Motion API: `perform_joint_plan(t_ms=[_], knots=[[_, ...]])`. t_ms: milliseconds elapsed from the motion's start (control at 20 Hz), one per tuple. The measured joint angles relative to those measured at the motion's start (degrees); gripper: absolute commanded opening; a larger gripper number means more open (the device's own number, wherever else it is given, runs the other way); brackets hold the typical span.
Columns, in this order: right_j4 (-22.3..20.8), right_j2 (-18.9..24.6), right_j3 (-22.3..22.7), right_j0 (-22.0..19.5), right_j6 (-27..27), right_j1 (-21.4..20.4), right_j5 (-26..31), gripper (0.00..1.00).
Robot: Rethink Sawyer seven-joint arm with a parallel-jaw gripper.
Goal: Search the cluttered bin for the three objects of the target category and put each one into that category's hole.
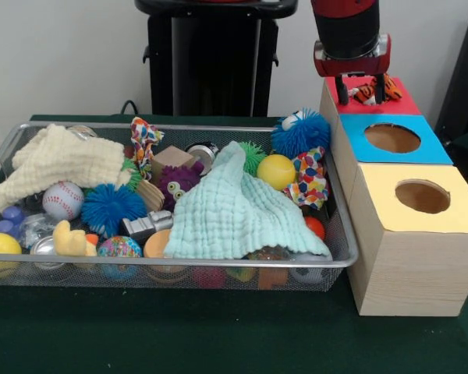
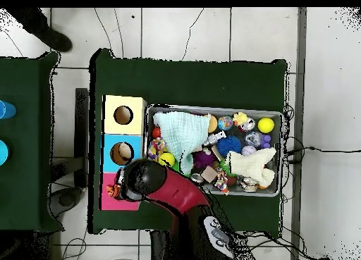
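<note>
No text, label, brand, number or sign can be read anywhere in either view. The three boxes [image 1: 405, 195] carry only plain red, blue and yellow tops, and the toys in the bin [image 1: 339, 263] show patterns and stitching but no lettering. Any markings on the arm [image 2: 173, 190] are too small to make out.

A green cloth [image 1: 218, 343] covered the table. Cables [image 2: 310, 150] trailed over the tiled floor [image 2: 183, 32]. A second green table [image 2: 25, 144] stood beside, holding blue things [image 2: 3, 109].
</note>
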Motion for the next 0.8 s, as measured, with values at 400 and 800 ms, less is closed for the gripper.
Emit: perform_joint_plan(t_ms=[400,800], knots=[[-0.39,0.88,-0.46,-1.26,0.00,0.55,1.27,1.00],[-0.14,2.11,0.00,-2.52,0.00,0.57,1.56,1.00]])
